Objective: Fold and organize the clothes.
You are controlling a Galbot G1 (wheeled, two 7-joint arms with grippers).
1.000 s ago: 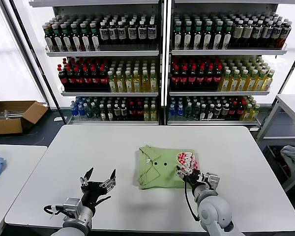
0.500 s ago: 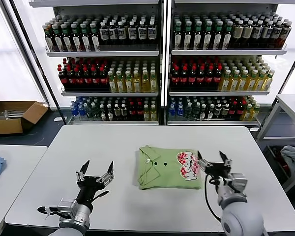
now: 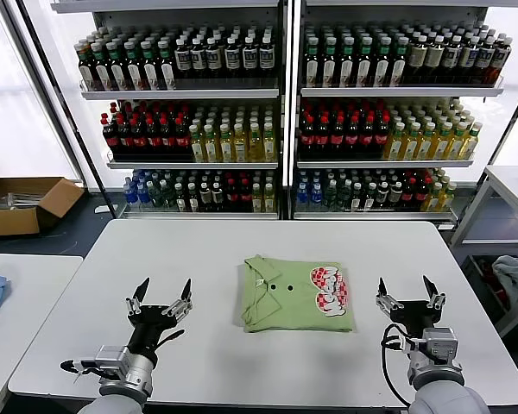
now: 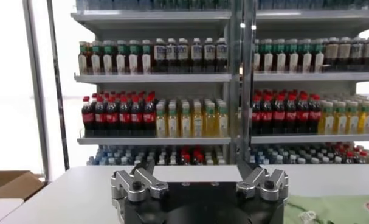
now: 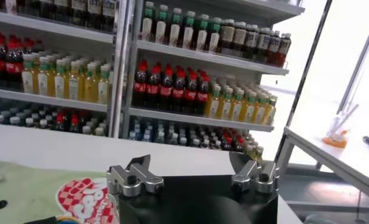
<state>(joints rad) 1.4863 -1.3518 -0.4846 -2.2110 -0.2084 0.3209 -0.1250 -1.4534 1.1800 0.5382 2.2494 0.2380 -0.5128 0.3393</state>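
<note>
Right pincer (image 3: 407,291) now off shirt (image 3: 297,294)

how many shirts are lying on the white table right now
1. A folded light green polo shirt lies near the middle of the table, between the open left tool and open right tool; neither touches it. Nothing seems hidden beneath.

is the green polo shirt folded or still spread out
Folded: the green polo shirt lies as a compact rectangle on the table, collar and printed graphic facing up, no sleeves sticking out.
</note>
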